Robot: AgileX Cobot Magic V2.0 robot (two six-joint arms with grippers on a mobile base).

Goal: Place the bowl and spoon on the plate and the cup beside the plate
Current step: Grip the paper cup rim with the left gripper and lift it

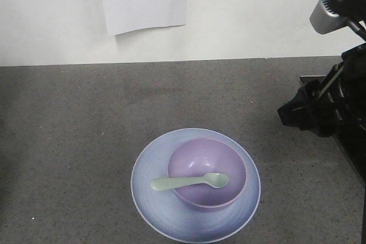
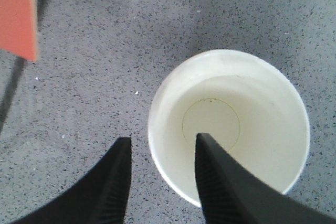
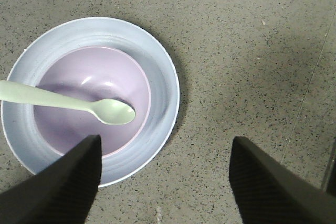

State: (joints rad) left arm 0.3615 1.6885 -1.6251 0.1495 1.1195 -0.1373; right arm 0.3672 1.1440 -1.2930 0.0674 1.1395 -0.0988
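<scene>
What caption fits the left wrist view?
Open left pincer hovering above the rim of the upright, empty cup, one finger over the opening, one outside.

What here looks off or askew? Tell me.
Nothing is spilled or damaged. The bowl sits upright on the plate, off-centre toward one rim, and the spoon lies across the bowl. The cup stands upright and empty, left gripper hovering above its rim.

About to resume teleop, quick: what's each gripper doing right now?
Left gripper: open, fingers hovering above the cup rim, one over the opening and one outside, not clamped.
Right gripper: open, empty, above the table beside the plate.
</scene>
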